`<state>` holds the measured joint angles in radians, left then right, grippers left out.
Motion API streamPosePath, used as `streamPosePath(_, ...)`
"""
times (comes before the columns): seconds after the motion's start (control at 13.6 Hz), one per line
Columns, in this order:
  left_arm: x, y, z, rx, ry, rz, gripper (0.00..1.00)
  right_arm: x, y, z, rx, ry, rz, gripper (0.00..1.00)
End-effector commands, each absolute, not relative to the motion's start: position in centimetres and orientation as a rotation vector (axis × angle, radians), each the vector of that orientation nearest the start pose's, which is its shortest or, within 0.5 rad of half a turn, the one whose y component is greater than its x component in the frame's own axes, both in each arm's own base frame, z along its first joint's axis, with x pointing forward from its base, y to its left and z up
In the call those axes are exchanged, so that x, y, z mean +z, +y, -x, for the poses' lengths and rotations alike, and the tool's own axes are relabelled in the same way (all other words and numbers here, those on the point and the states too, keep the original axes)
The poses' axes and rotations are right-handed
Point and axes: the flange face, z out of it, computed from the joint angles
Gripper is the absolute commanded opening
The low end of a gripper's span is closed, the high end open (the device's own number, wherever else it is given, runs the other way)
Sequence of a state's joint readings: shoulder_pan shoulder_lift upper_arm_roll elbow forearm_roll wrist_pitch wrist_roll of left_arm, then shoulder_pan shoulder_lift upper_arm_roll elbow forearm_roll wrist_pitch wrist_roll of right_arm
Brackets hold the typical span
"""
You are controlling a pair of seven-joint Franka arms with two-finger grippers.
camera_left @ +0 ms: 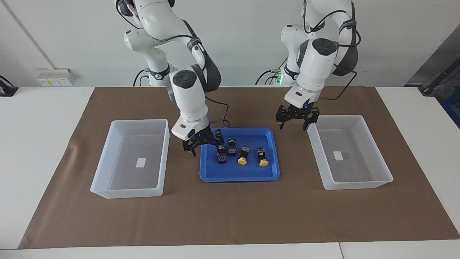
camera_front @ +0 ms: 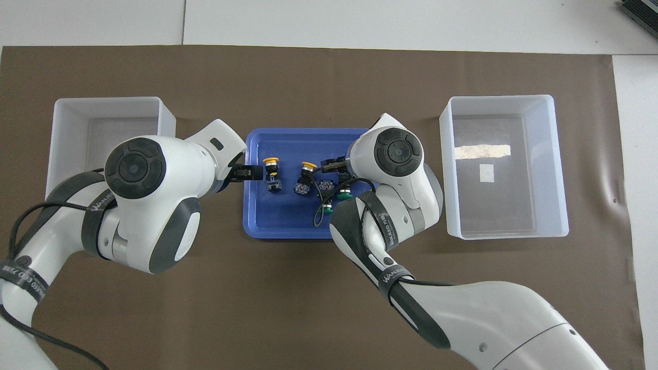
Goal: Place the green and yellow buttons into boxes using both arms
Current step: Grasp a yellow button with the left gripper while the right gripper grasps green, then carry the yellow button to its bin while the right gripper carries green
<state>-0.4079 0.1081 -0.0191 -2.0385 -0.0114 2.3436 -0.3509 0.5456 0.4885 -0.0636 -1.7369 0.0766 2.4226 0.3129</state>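
Overhead-view clock, blue tray [camera_front: 288,231] at centre of the brown mat [camera_left: 230,216] on the white tabletop [camera_left: 36,144].
- All four buttons lie in the tray in a loose row, none in a box.
- Two yellow buttons [camera_front: 271,172] [camera_front: 307,177] sit toward 9 o'clock with caps pointing to 12.
- Two green buttons [camera_front: 343,194] [camera_front: 325,208] sit toward 3 o'clock with caps pointing to 6. Part of them is hidden under the right arm in this view.
- One clear box [camera_front: 164,110] at 9 o'clock, toward the left arm's end, and the other clear box [camera_front: 558,154] at 3 o'clock. Both are well apart from the tray, each with only a white label inside.
- Right gripper [camera_left: 205,146]: low over the tray's 3 o'clock edge, just beside the nearest green button [camera_left: 221,154]. Fingers apart, holding nothing.
- Left gripper [camera_left: 293,127]: raised near the tray's 9 o'clock edge, between the tray and the box there. Fingers apart, holding nothing.
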Motion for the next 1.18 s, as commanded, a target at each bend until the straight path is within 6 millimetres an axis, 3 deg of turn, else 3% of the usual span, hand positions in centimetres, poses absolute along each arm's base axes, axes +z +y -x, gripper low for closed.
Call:
streamPosePath(0.0,37.5,-27.3,-53.3,-0.293,0.075,3.214,0.97,31.9,32.7,-60.3,-0.281,-0.17,3.012,1.0)
streamPosePath(0.37,31.3,-30.2,-53.1,-0.272,-0.056,3.228,0.86,30.3,32.7,-60.1,-0.263,-0.187,3.023,0.98)
streamPosePath(0.52,30.9,-30.2,-53.0,-0.263,-0.063,3.227,0.54,29.6,33.0,-59.9,-0.258,-0.194,3.025,0.97)
streamPosePath(0.66,30.4,-30.3,-52.9,-0.242,-0.081,3.222,0.03,29.3,32.9,-59.8,-0.243,-0.194,3.031,0.85)
streamPosePath(0.88,31.1,-30.3,-53.0,-0.251,-0.081,3.224,0.0,28.8,32.6,-59.3,-0.199,-0.199,3.047,0.69)
streamPosePath(1.1,35.6,-27.7,-53.5,-0.245,-0.112,3.214,0.0,29.0,32.6,-59.3,-0.192,-0.198,3.048,0.69)
